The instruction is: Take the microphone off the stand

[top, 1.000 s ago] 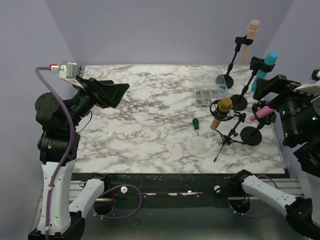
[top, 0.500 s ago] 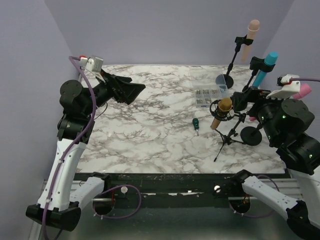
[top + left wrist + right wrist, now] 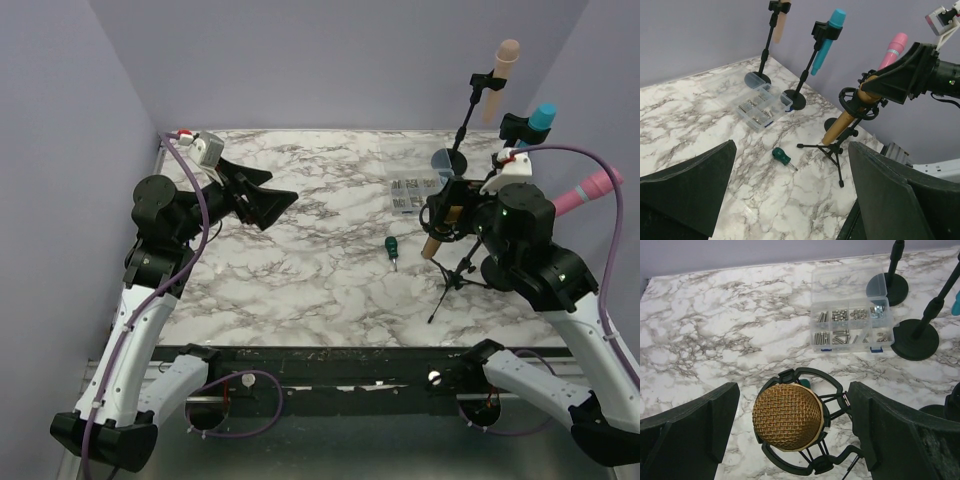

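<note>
Right gripper (image 3: 792, 407) spread wide around the gold microphone (image 3: 787, 416); microphone seated in its stand (image 3: 456, 280).

The microphone sat tilted in the black ring mount of the small tripod stand, at the right side of the marble table (image 3: 300, 270). In the right wrist view its mesh head lay between the two fingers (image 3: 695, 425), clear gaps on both sides, no contact seen. The left gripper (image 3: 272, 195) was also spread open and held nothing, hanging over the left rear of the table, well apart from the stand. A green screwdriver (image 3: 391, 250) lay on the table just left of the stand, and a clear parts box (image 3: 417, 192) sat behind it. Three taller stands stood at the right rear, carrying a peach microphone (image 3: 507, 60), a teal microphone (image 3: 541, 119) and a pink microphone (image 3: 590, 188).
</note>
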Robot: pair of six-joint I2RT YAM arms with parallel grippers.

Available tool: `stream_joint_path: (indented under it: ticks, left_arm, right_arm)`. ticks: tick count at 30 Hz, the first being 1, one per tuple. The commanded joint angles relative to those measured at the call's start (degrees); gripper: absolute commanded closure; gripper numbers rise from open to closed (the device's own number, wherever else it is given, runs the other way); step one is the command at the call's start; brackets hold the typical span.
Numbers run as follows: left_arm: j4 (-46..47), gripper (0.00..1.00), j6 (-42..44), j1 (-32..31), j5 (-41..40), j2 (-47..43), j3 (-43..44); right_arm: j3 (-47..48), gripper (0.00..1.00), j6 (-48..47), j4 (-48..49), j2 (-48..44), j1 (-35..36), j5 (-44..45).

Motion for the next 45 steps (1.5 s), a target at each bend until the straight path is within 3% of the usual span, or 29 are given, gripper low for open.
stream_joint_path:
  ticks: [1,11,22,27,33,45]
  left_arm:
    - [-0.23,0.02,3.11,-0.79,-0.07,-0.72,0.24]
    - [-0.21,0.02,3.20,-1.45,-0.38,-0.73,-0.20]
    - [-0.86,0.02,3.33,-1.53,-1.26,-0.04,-0.10]
    - [-1.52,0.01,3.73,-1.58,-1.60,0.43,0.22]
    - [-1.86,0.01,3.97,-1.62,-1.98,0.78,0.23]
    - [-2.31,0.01,4.04,-1.69,-2.70,1.60,0.23]
  right_arm:
    - [-1.70,0.00,0.46,3.03,-0.29,0.28,-2.02]
    - [-3.49,0.16,-0.04,3.91,0.89,0.23,-0.17]
    - [-1.88,0.42,-1.21,3.17,1.12,0.20,-0.79]
    - [1.88,0.55,-3.01,1.90,1.44,0.24,0.05]
    - [6.82,0.60,-4.94,1.27,2.31,0.22,0.17]
    - [26.29,0.82,-8.24,-1.70,4.71,0.21,0.71]
